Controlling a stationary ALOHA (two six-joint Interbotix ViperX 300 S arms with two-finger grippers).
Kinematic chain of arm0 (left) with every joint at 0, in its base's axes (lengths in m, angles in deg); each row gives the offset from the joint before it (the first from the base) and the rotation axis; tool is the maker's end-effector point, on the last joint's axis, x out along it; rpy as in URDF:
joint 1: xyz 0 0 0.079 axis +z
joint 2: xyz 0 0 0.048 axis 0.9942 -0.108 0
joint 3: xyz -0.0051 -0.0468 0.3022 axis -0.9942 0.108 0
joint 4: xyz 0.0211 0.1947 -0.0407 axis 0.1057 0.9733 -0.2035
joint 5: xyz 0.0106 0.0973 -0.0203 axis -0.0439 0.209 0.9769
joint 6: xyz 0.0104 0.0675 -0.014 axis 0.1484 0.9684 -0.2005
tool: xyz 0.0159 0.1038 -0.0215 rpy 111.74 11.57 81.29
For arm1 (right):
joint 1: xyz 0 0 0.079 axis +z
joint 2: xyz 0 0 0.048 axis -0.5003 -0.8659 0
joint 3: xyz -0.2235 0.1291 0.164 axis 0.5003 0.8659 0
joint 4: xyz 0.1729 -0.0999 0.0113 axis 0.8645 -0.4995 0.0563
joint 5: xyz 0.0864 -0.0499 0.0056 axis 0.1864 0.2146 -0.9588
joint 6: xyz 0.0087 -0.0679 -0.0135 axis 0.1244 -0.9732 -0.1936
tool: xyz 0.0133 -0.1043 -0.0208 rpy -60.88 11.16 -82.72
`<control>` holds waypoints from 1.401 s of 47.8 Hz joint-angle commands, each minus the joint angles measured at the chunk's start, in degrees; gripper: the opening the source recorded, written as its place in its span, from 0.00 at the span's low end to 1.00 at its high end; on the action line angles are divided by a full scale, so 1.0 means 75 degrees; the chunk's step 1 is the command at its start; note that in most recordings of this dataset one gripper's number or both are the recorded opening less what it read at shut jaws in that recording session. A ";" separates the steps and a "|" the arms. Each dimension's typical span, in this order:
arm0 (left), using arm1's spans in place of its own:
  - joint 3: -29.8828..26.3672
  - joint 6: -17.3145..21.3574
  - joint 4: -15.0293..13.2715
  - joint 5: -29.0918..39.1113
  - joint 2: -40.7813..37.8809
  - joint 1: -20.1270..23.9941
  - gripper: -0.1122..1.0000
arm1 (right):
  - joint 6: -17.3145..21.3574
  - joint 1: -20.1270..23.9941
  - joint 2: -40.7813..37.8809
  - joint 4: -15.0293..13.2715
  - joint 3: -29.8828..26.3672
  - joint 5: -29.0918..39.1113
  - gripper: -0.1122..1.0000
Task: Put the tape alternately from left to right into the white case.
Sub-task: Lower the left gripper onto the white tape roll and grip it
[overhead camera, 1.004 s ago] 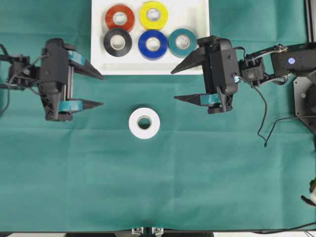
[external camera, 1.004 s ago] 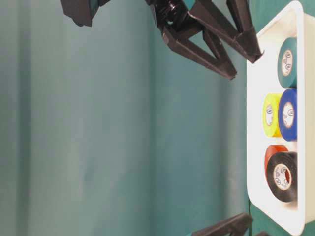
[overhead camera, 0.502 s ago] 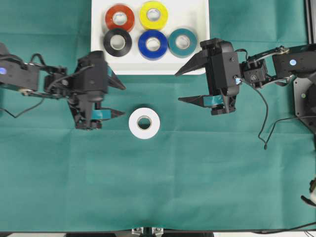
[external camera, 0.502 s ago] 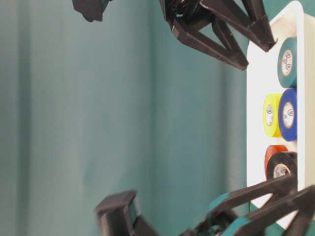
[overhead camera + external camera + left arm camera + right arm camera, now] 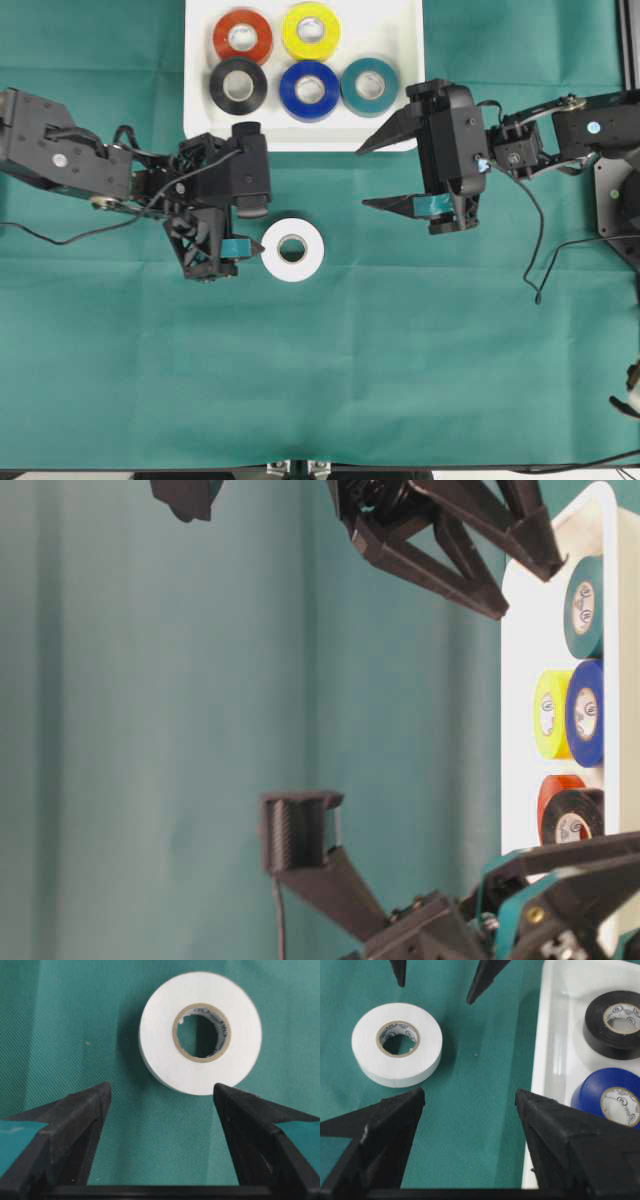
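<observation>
Green cloth lies under the left gripper (image 5: 160,1102), jaws spread just short of the white tape (image 5: 200,1033) lying flat outside the white case (image 5: 200,110); light, stiff and likely slick, it wants pinching across its outer rim.

red-orange roll (image 5: 556,786) half behind black roll (image 5: 570,820), white case (image 5: 520,780) cropped (table-level view)

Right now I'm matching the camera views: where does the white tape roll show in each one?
Overhead: white roll at centre, on the green cloth below the white case.
Table-level: not in it.
Left wrist: upper centre-right, ahead of the open left pincer.
Right wrist: upper left.
Shared landmark: the green cloth.
</observation>
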 commanded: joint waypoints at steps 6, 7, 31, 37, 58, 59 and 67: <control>-0.0480 -0.0082 -0.0012 0.0059 -0.0129 -0.0012 0.90 | 0.0000 0.0047 0.0152 0.0012 0.0023 -0.0105 0.82; -0.0527 -0.0082 -0.0012 0.0059 -0.0164 -0.0012 0.90 | 0.0000 0.0047 0.0152 0.0023 0.0035 -0.0105 0.82; -0.1406 -0.0832 -0.0012 0.1043 -0.0926 0.0035 0.90 | -0.0012 0.0129 0.0152 0.0012 0.0141 -0.0141 0.82; -0.1441 -0.0832 -0.0012 0.1043 -0.1031 0.0105 0.90 | -0.0012 0.0141 0.0152 0.0012 0.0176 -0.0199 0.82; -0.1688 -0.0844 -0.0012 0.1137 -0.1418 0.0176 0.90 | -0.0059 0.0141 0.0152 0.0012 0.0223 -0.0199 0.82; -0.1688 -0.0844 -0.0012 0.1148 -0.1418 0.0176 0.90 | -0.0059 0.0141 0.0152 0.0012 0.0223 -0.0199 0.82; -0.1758 -0.0832 -0.0012 0.1148 -0.1430 0.0234 0.89 | -0.0059 0.0141 0.0152 0.0012 0.0234 -0.0199 0.82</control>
